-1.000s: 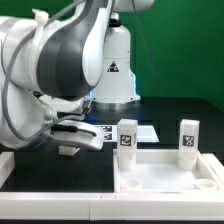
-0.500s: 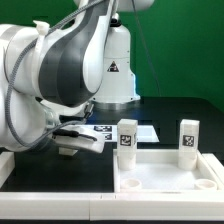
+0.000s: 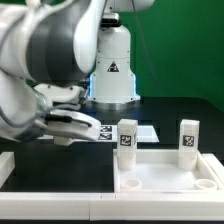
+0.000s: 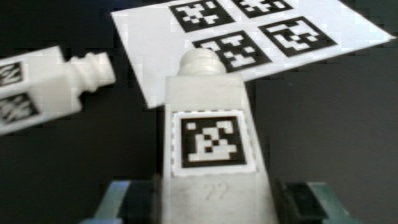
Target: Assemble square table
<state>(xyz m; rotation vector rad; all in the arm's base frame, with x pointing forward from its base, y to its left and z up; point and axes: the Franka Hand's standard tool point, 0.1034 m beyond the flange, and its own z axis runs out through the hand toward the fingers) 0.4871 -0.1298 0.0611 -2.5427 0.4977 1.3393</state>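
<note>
The white square tabletop [image 3: 165, 172] lies tray-like at the exterior view's lower right, with two tagged white legs [image 3: 126, 135] [image 3: 188, 139] standing upright in its far corners. My gripper [image 3: 68, 140] hangs low over the black table at the exterior view's left. In the wrist view the gripper [image 4: 217, 200] is shut on a third tagged leg [image 4: 210, 130], one finger on each side, and the leg's rounded tip points at the marker board [image 4: 249, 35]. A fourth leg [image 4: 50, 82] lies on the table beside it.
The marker board [image 3: 140, 130] lies flat behind the tabletop, in front of the robot's white base [image 3: 112, 70]. A plain white bar [image 3: 5, 165] runs along the exterior view's left edge. The table surface is black.
The gripper has risen a little above the table. The tabletop and its two upright legs have not moved.
</note>
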